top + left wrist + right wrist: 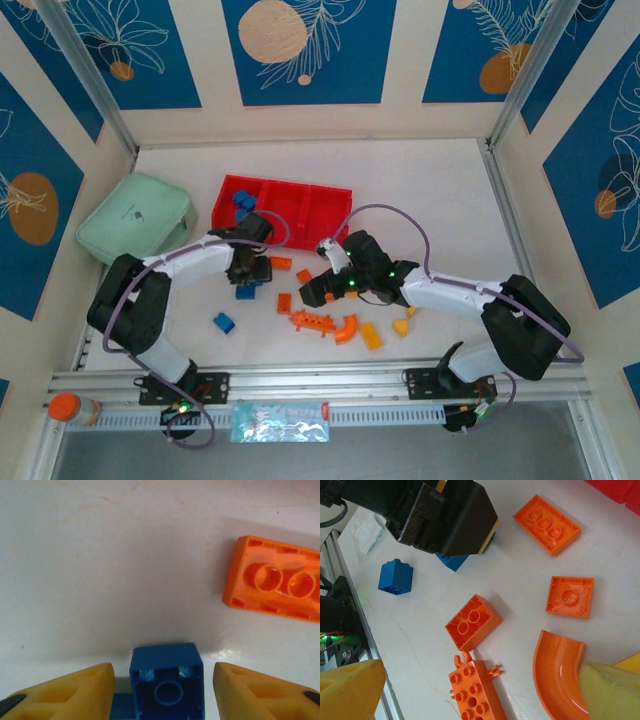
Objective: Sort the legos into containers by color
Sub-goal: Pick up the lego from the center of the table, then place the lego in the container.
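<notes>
The red tray point(300, 192) lies at the back centre, with blue legos point(243, 203) in its left compartment. Just in front of it my left gripper point(247, 272) points down at the table. It is open, its yellow fingertips point(75, 692) on either side of a blue brick point(167, 685), with a gap on each side. The brick rests on the table with its hollow side up. My right gripper point(330, 292) is open over a studded orange brick point(477, 690). Beside that lie a hollow orange brick point(472, 621) and a curved orange piece point(557, 672).
A pale mint-green case point(135, 218) sits left of the tray. More loose legos lie in front: an orange plate point(547, 524), an orange square point(570, 596), a blue brick point(223, 322) and yellow pieces point(371, 336). An orange-capped bottle point(68, 408) stands by the near rail.
</notes>
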